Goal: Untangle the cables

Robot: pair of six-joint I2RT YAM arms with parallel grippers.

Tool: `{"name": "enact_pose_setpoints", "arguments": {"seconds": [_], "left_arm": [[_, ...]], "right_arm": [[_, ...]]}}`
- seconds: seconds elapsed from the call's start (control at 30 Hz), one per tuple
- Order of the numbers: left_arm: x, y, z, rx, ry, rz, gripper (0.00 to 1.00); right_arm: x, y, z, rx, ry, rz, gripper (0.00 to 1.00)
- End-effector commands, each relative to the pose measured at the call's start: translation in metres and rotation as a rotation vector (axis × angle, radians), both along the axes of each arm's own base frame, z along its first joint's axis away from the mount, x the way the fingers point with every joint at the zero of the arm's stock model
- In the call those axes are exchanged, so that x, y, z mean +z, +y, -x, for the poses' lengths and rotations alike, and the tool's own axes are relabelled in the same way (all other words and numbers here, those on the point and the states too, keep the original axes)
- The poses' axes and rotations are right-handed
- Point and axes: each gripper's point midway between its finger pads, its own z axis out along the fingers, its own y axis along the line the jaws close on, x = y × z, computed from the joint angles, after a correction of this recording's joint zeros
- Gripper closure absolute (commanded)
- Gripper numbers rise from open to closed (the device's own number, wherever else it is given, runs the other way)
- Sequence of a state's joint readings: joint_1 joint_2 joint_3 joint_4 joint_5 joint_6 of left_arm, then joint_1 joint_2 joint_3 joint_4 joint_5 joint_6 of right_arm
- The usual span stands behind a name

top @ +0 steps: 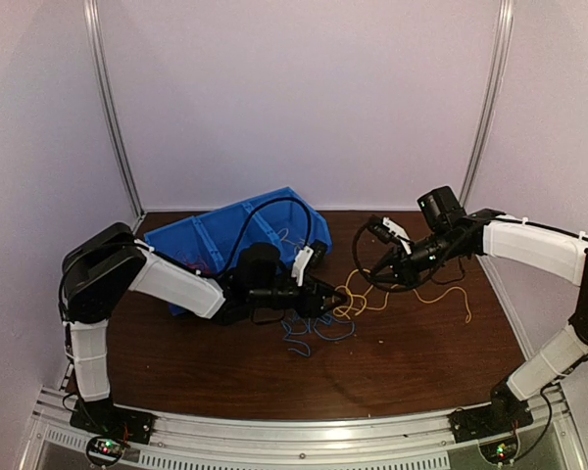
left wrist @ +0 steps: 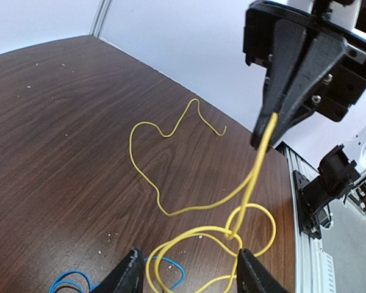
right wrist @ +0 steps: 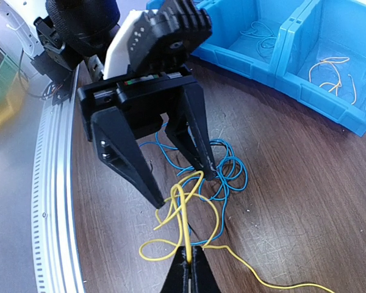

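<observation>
One yellow cable point(right wrist: 183, 220) pinched by right end effector point(right wrist: 188, 264).

In the left wrist view the left gripper point(left wrist: 188, 253) showed only the tips of its two fingers. The bottom edge cut off the rest, along with the lower loops of the yellow cable point(left wrist: 171, 213) and the blue cable point(left wrist: 70, 276). The right wrist view cut off the right gripper point(right wrist: 187, 268) in the same way, and its top and right edges clipped the bin point(right wrist: 274, 61). Its left margin was blurred. From above, the cables point(top: 345, 305) were too small to tell which crossed over which.
</observation>
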State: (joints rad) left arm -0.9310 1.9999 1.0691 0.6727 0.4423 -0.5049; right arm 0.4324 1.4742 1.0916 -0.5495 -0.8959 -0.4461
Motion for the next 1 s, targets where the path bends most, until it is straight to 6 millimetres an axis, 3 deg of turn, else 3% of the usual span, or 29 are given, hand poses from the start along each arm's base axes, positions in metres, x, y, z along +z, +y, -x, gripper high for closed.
{"name": "enact_pose_setpoints", "arguments": {"seconds": [0.0,0.33,0.4,0.57,0.77,0.97], "left_arm": [[0.001,-0.004,-0.014,0.015,0.073,0.078,0.54],[0.005,-0.003,-0.011,-0.018,0.068,0.126,0.98],[0.008,0.005,-0.012,0.000,0.070,0.131,1.00],[0.035,0.052,-0.022,0.115,0.029,0.154,1.00],[0.049,0.120,-0.041,0.291,-0.014,0.092,1.00],[0.068,0.175,-0.053,0.490,-0.098,-0.011,1.00]], "right_arm": [[0.007,0.001,0.005,0.010,-0.029,-0.007,0.99],[0.005,0.001,0.002,0.002,-0.027,-0.007,0.99],[0.003,0.000,0.000,-0.010,-0.024,0.002,1.00],[-0.006,-0.013,-0.011,-0.080,-0.042,0.051,1.00],[-0.011,-0.044,-0.035,-0.196,-0.035,0.072,1.00],[-0.008,-0.077,-0.058,-0.321,-0.062,0.081,1.00]]}}
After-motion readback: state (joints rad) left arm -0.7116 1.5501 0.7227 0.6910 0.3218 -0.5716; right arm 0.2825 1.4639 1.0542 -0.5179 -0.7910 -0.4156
